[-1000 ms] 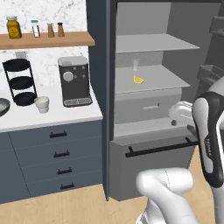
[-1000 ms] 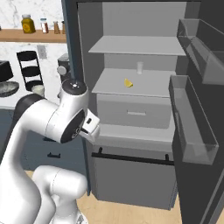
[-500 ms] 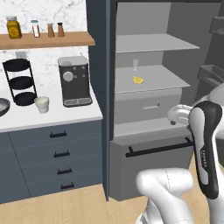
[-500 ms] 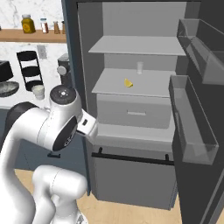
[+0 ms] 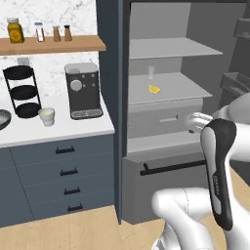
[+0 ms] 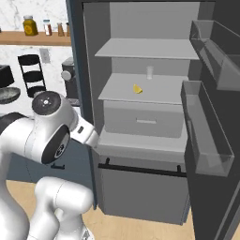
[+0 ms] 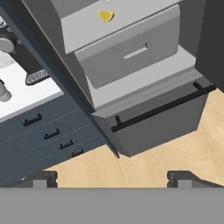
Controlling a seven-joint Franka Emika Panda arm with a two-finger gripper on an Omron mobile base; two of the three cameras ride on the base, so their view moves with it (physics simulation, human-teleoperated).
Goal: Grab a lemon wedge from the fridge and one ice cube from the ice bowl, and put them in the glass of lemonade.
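Facing the open fridge (image 5: 112,39), I am holding my pincer (image 7: 111,177) with its jaws spread wide and nothing between them; in the hand view the two dark fingertips (image 7: 41,178) are poking up far apart at the bottom, above bare wooden floor (image 7: 175,153). The lemon wedge (image 5: 154,89) is sitting on the middle fridge shelf (image 6: 159,91), near the front, with a small clear glass (image 5: 151,72) standing just behind it. Below that shelf, a grey drawer (image 6: 143,119) is sitting shut, and lower still is the freezer drawer with its long black handle (image 5: 171,167). To the left, on the white counter (image 5: 58,129), the glass of lemonade (image 5: 47,116) is standing between the black tiered rack (image 5: 22,93) and the coffee machine (image 5: 83,90). The ice bowl (image 5: 3,118) is peeking in at the left edge, beside the rack.
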